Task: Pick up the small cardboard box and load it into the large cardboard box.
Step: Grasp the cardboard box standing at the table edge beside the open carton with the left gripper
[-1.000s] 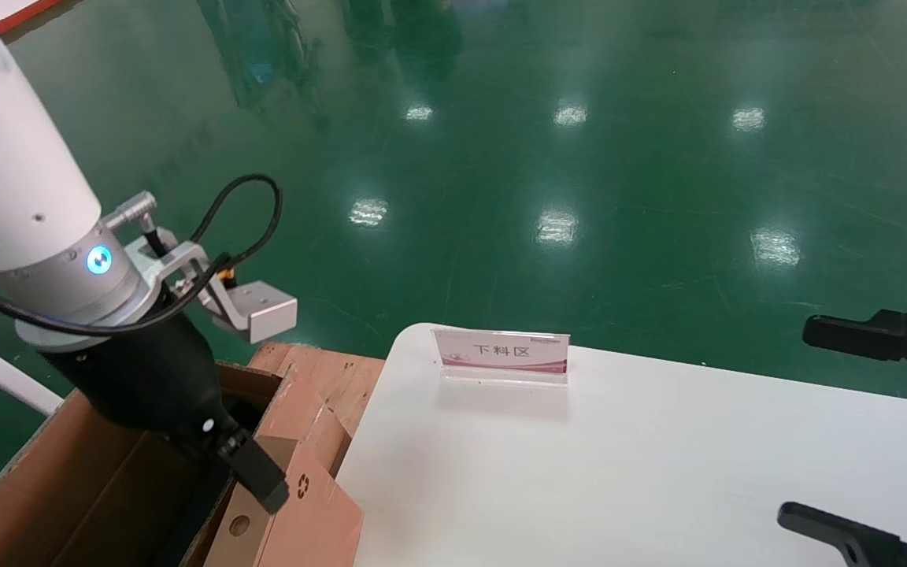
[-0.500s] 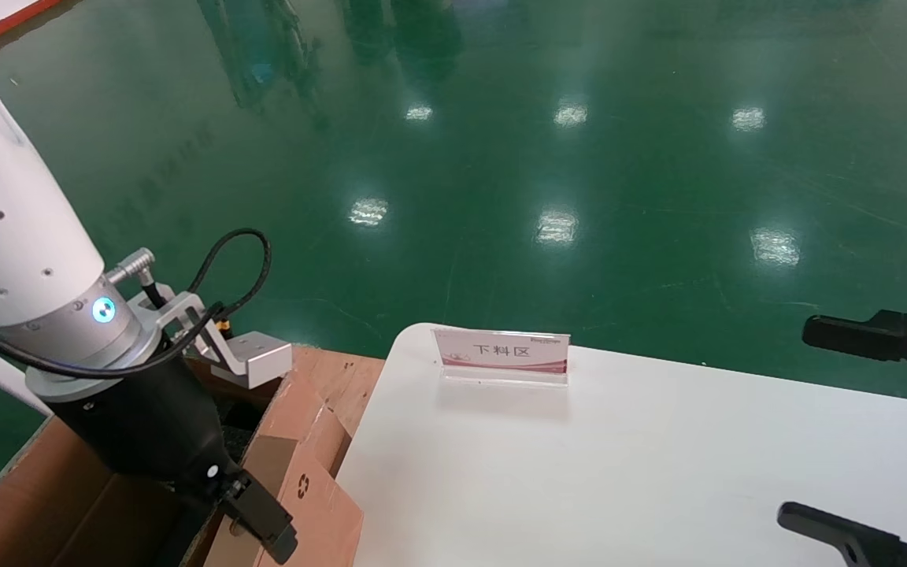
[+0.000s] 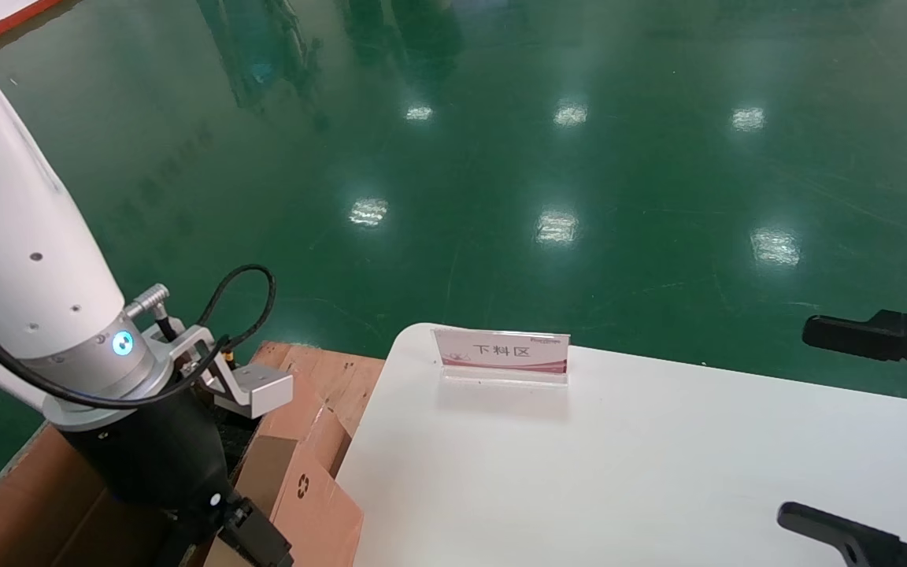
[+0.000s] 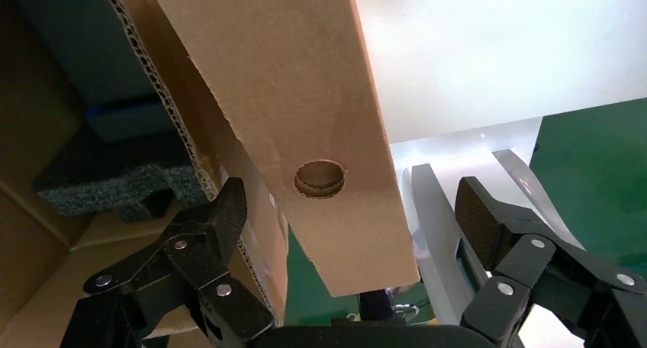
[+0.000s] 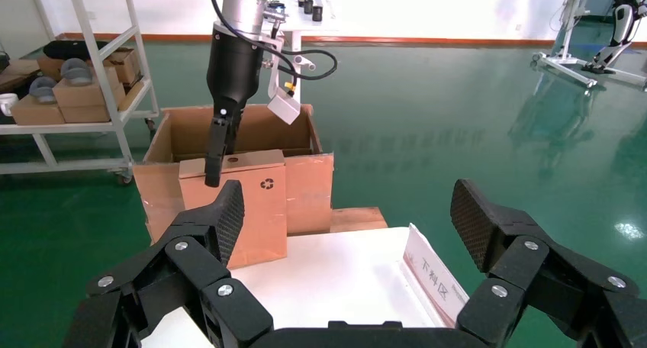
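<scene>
Left gripper [image 4: 347,211], fingers wide, straddling small box [image 4: 305,111] leaning outside carton [image 5: 252,130] wall; right gripper [image 5: 343,211] spread wide, idling over white table [image 3: 658,472] with sign [image 3: 501,353].

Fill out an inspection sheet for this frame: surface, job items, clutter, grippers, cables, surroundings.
Surface: white table, bare except for a sign.
Job items: small box upright at the wall of the big carton, beside the table edge; black foam inside the carton.
Clutter: sign holder near the table's far edge.
Grippers: left gripper open, fingers on either side of the small box's narrow holed face; right gripper open, idle over the table's right side.
Cables: black cable looped at the left wrist.
Surroundings: green floor; shelf rack with boxes.
</scene>
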`<control>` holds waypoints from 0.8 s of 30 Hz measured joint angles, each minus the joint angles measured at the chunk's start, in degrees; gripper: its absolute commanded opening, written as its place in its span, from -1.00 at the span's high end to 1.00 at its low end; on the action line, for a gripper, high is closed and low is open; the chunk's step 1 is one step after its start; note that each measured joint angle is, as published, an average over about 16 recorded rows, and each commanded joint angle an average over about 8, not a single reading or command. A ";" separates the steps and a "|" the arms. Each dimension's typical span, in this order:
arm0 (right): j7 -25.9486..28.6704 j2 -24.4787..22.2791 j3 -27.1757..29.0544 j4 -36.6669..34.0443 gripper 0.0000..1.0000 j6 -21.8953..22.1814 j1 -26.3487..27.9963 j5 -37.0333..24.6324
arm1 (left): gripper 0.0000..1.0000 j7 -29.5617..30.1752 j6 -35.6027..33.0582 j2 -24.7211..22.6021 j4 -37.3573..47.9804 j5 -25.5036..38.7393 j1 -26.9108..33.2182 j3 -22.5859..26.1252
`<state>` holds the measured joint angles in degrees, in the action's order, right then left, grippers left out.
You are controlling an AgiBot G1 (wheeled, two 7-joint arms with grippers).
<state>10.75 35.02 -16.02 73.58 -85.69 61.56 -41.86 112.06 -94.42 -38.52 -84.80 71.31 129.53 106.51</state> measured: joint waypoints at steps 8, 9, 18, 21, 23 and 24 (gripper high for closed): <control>0.00 0.00 0.00 0.00 -1.00 0.00 0.00 0.00 | 0.25 -0.40 0.60 0.05 0.00 0.32 -1.28 0.40; 0.00 0.00 0.00 0.00 -1.00 0.00 0.00 0.00 | 0.50 -0.45 0.65 0.05 0.00 0.36 -1.39 0.44; 0.00 0.00 0.00 0.00 0.90 0.00 0.00 0.00 | 1.00 -0.76 0.94 0.04 0.00 0.56 -2.02 0.61; 0.00 0.00 0.00 -0.01 1.00 0.01 -0.01 0.00 | 1.00 -0.84 1.02 0.05 0.01 0.61 -2.20 0.66; 0.00 0.00 0.00 -0.01 1.00 0.01 -0.01 0.00 | 1.00 -0.88 1.07 0.05 0.01 0.63 -2.29 0.69; 0.00 -0.01 0.00 -0.01 1.00 0.01 -0.01 0.00 | 1.00 -0.89 1.08 0.04 0.01 0.64 -2.31 0.69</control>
<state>10.75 35.01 -16.02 73.57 -85.69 61.56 -41.86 111.16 -93.34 -38.48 -84.79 71.95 127.22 107.20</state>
